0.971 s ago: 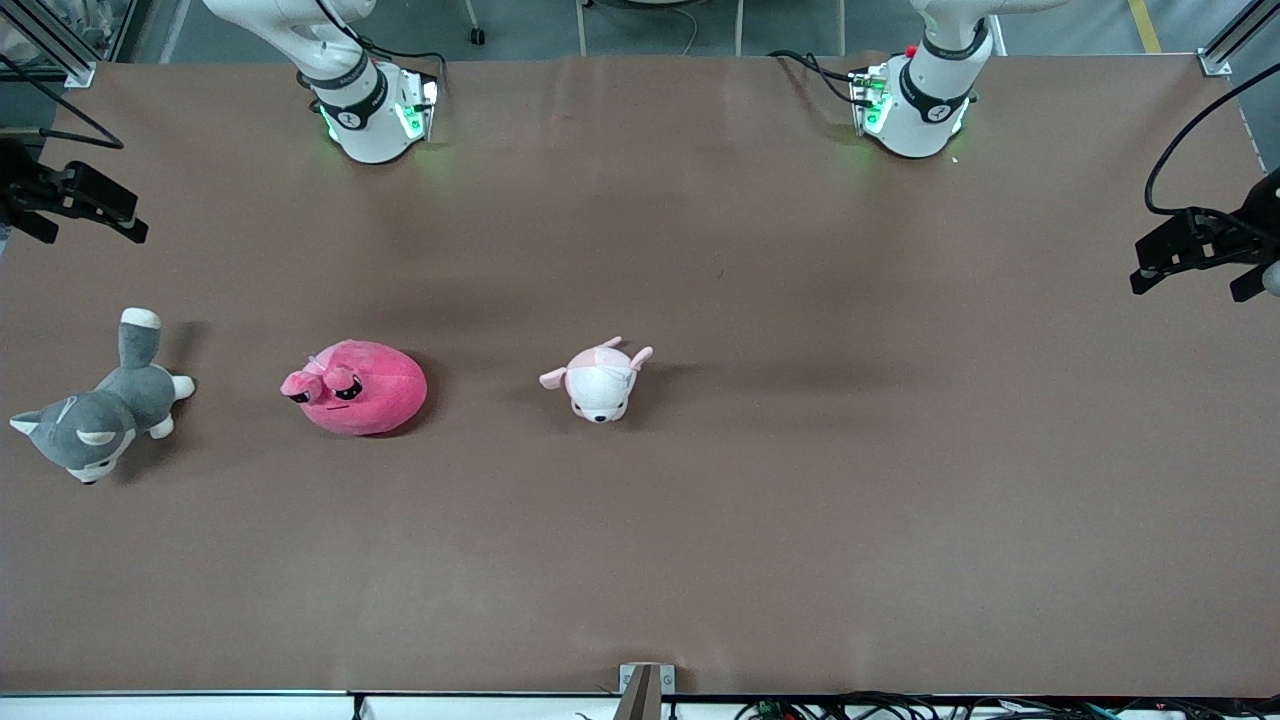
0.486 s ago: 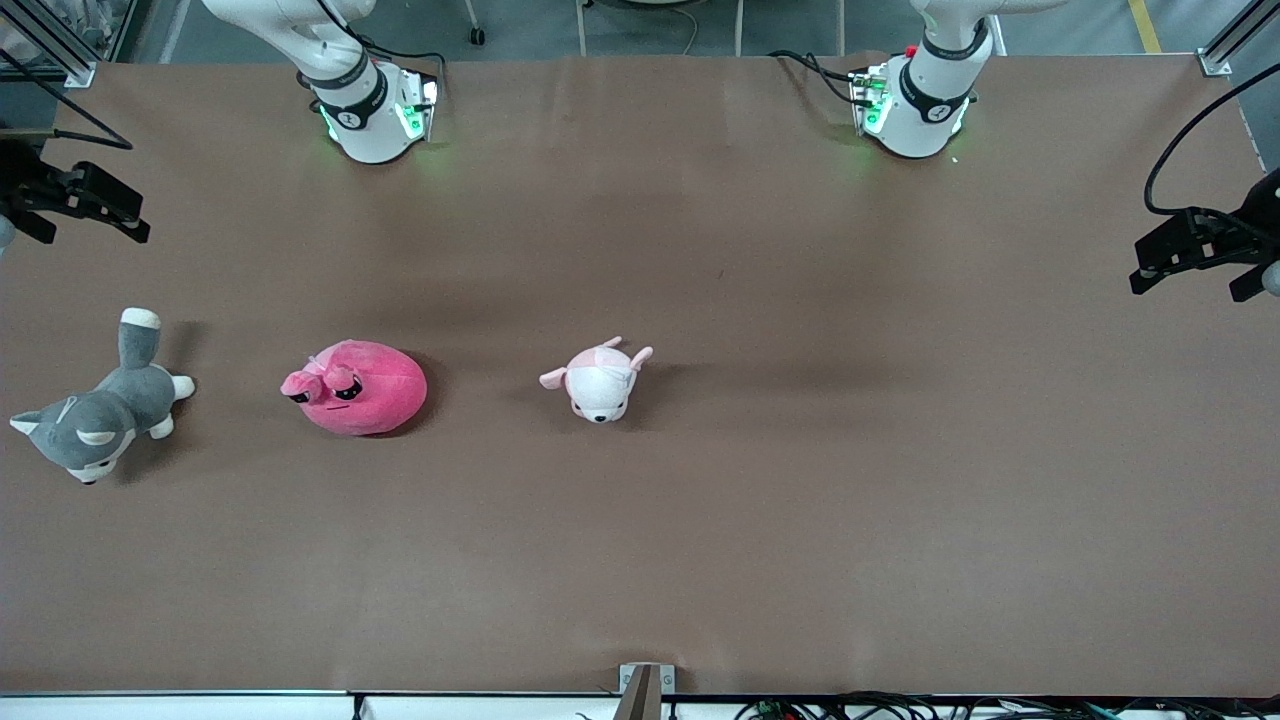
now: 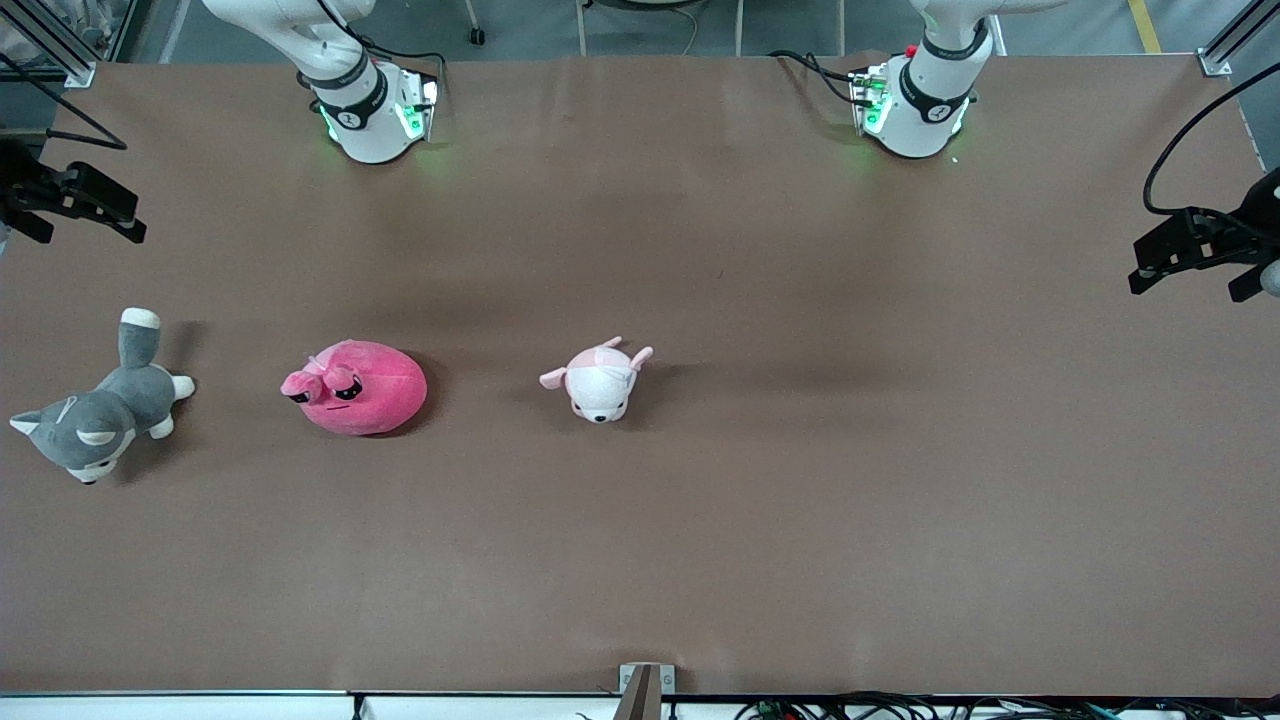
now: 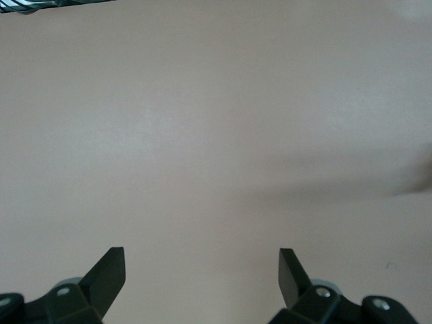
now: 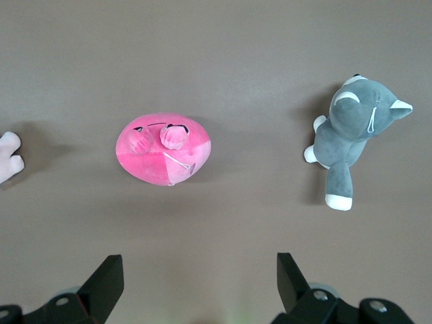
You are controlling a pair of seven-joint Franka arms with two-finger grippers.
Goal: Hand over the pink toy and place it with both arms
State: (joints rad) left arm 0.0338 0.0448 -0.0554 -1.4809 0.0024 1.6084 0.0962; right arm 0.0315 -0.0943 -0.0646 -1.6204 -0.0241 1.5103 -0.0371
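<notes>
Two claws, both wide open and empty: right gripper [image 5: 196,280] hangs high over the hot-pink rounded plush blob [image 5: 163,148], left gripper [image 4: 201,275] over bare brown table [image 4: 216,135]. Looks squishy and light, so I'd pinch across its fat middle

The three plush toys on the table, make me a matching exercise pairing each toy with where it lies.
Column one:
1. pink toy
2. grey-and-white dog plush
3. white-and-pale-pink puppy plush

Column two:
A. closest to the right arm's end of the table
B. closest to the table's middle
C. between the other two toys

Pairs: 1-C, 2-A, 3-B
</notes>
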